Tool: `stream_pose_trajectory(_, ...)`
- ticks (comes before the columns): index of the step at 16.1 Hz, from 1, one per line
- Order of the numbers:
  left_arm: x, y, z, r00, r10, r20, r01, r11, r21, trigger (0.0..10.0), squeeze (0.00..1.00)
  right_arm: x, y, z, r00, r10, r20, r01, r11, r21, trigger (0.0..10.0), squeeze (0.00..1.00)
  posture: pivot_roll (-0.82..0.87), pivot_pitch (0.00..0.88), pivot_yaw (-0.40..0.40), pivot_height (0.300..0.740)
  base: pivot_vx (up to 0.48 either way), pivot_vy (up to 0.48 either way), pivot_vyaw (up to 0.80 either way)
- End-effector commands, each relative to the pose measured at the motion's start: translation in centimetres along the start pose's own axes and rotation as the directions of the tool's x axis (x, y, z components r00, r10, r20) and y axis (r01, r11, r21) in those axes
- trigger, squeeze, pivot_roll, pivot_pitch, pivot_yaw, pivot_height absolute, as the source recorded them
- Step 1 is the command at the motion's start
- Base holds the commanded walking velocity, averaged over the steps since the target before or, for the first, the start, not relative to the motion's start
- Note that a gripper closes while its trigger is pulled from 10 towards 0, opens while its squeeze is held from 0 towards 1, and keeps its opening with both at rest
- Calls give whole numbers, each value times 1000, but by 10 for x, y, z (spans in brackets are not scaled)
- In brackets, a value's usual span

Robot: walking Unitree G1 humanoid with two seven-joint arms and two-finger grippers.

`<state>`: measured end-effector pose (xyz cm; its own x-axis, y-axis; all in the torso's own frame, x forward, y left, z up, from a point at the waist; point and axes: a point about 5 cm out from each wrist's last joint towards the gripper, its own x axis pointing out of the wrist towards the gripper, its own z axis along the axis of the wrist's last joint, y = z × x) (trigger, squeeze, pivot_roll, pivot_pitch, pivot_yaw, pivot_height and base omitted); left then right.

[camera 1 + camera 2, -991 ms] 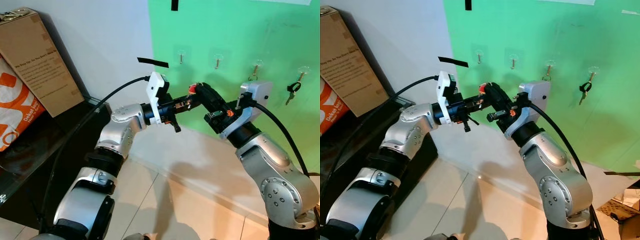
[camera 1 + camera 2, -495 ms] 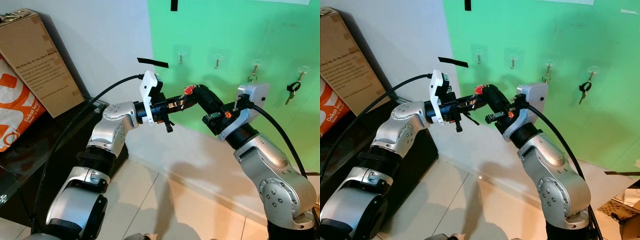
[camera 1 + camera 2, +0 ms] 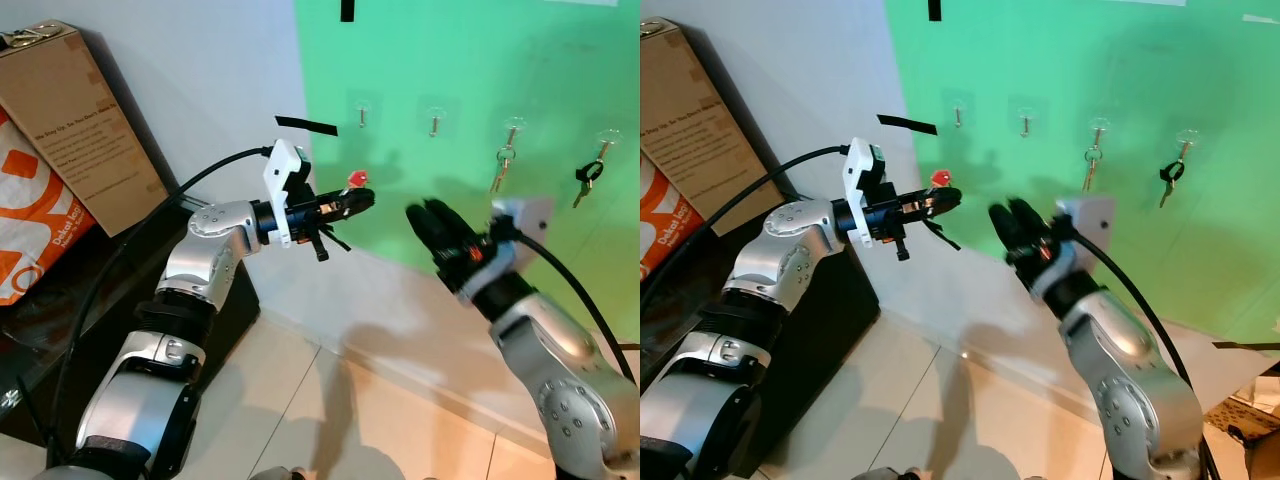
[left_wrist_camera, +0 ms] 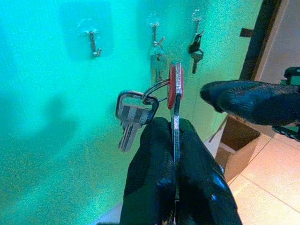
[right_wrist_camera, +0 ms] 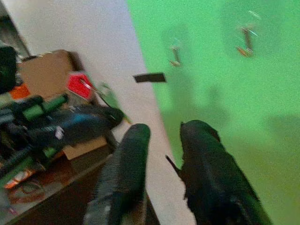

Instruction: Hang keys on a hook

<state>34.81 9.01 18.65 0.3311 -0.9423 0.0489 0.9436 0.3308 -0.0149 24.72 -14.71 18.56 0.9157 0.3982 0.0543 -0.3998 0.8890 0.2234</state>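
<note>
While pinched, keys (image 4: 154, 101) protrude above left hand (image 4: 174, 133).

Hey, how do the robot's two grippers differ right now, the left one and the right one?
The left gripper is shut on the red-tagged keys, while the right gripper is open and holds nothing. The left gripper points along the green wall toward the hooks; the right gripper stands apart from it, lower and farther to the robot's right. Both have two long black fingers and both are raised in front of the wall.
</note>
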Motion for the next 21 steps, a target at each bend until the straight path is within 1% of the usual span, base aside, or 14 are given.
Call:
stream_pose_trajectory(1,-5,1,-4,999,17,-28,-17,1000,-2,0,0,-2,-2,0,1000,-16,-2,16,1000,-14,10000,1000,-146,0,170,740,0,0,0)
stream_pose_trajectory(5,-16,3,-31,973,129,-189,-125,992,32,0,0,-12,-25,-18,963,-263,-62,255,961,-110,10000,1000,-151,0,178,740,0,0,0)
stream_pose_trajectory(6,-35,4,-59,888,206,-412,-168,977,129,0,0,-21,-41,-36,882,-457,-117,439,886,-150,10000,1000,-159,0,191,740,0,0,0)
stream_pose_trajectory(7,-47,3,-71,828,227,-513,-147,971,191,0,0,-24,-45,-43,854,-500,-141,476,862,-172,10000,1000,-164,0,195,740,0,0,0)
stream_pose_trajectory(9,-60,4,-80,780,241,-578,-145,967,207,0,0,-28,-42,-47,847,-509,-154,482,857,-181,10000,1000,-181,0,203,740,0,0,0)
stream_pose_trajectory(11,-59,4,-79,795,242,-556,-163,968,188,0,0,-29,-40,-48,851,-503,-154,476,861,-180,10000,1000,-190,0,207,740,0,0,0)
stream_pose_trajectory(12,-53,4,-73,839,284,-465,-250,959,134,0,0,-31,-37,-50,851,-500,-159,470,861,-192,10000,1000,-191,0,204,740,0,0,0)
stream_pose_trajectory(13,-51,4,-70,854,361,-375,-334,932,138,7765,0,-32,-38,-55,847,-508,-157,472,854,-218,10000,1000,-187,0,203,740,0,0,0)
stream_pose_trajectory(14,-51,3,-70,845,408,-344,-382,913,144,10000,0,-33,-39,-57,840,-521,-151,485,846,-219,10000,1000,-176,0,197,740,0,0,0)
stream_pose_trajectory(16,-54,-1,-76,810,476,-342,-483,873,72,10000,0,-35,-45,-61,796,-591,-133,571,805,-160,10000,1000,-165,0,189,740,0,0,0)
stream_pose_trajectory(17,-56,-3,-75,810,494,-315,-497,864,76,10000,0,-35,-47,-60,785,-607,-127,590,794,-150,10000,882,-154,0,181,740,0,0,0)
stream_pose_trajectory(18,-65,-1,-72,753,614,-238,-613,785,87,10000,0,-37,-51,-61,761,-636,-126,619,771,-151,10000,0,-143,0,179,740,0,0,0)
stream_pose_trajectory(19,-73,0,-72,689,700,-185,-699,710,86,10000,0,-38,-53,-64,747,-652,-133,633,758,-160,10000,0,-150,0,180,740,0,0,0)
stream_pose_trajectory(21,-76,-2,-71,633,765,-122,-757,644,113,10000,0,-39,-52,-66,747,-651,-134,627,758,-181,10000,0,-164,0,178,740,0,0,0)
